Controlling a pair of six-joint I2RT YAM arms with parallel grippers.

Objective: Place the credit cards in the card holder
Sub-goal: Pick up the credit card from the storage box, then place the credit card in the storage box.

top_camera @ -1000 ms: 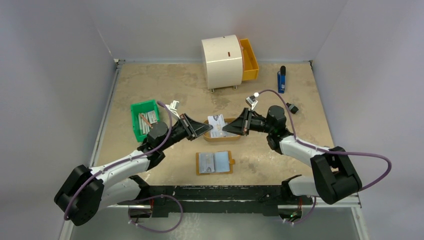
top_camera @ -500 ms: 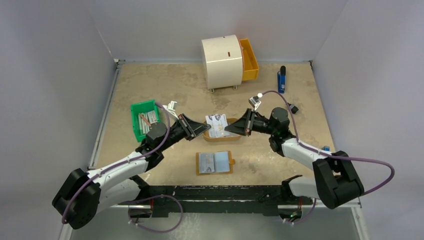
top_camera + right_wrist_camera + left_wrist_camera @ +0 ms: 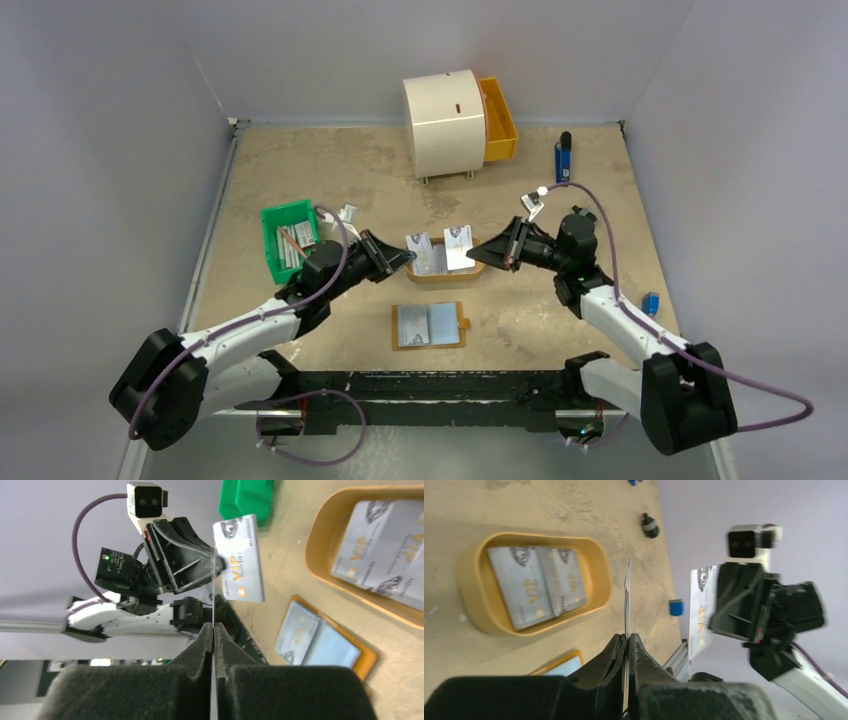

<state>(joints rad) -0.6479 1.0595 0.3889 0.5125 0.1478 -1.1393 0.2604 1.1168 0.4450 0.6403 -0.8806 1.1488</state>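
The tan oval tray [image 3: 443, 273] holds two pale VIP credit cards [image 3: 538, 586]. My left gripper [image 3: 397, 258] is shut on one credit card [image 3: 418, 246], held upright above the tray's left end; it is edge-on in the left wrist view [image 3: 627, 595]. My right gripper [image 3: 497, 252] is shut on another credit card [image 3: 459, 240] over the tray's right part; it is edge-on in the right wrist view [image 3: 213, 605]. The open tan card holder [image 3: 430, 325] lies flat in front of the tray, with a card in its left pocket [image 3: 296, 632].
A green bin [image 3: 290, 240] of grey sticks stands behind the left arm. A white round cabinet [image 3: 445, 122] with an orange drawer [image 3: 498, 120] stands at the back. A blue object [image 3: 563, 160] lies back right, a small blue block [image 3: 650, 301] by the right arm.
Both grippers are still over the tray, the left a little lower, each with a card now standing upright. The right arm has swung to the right.
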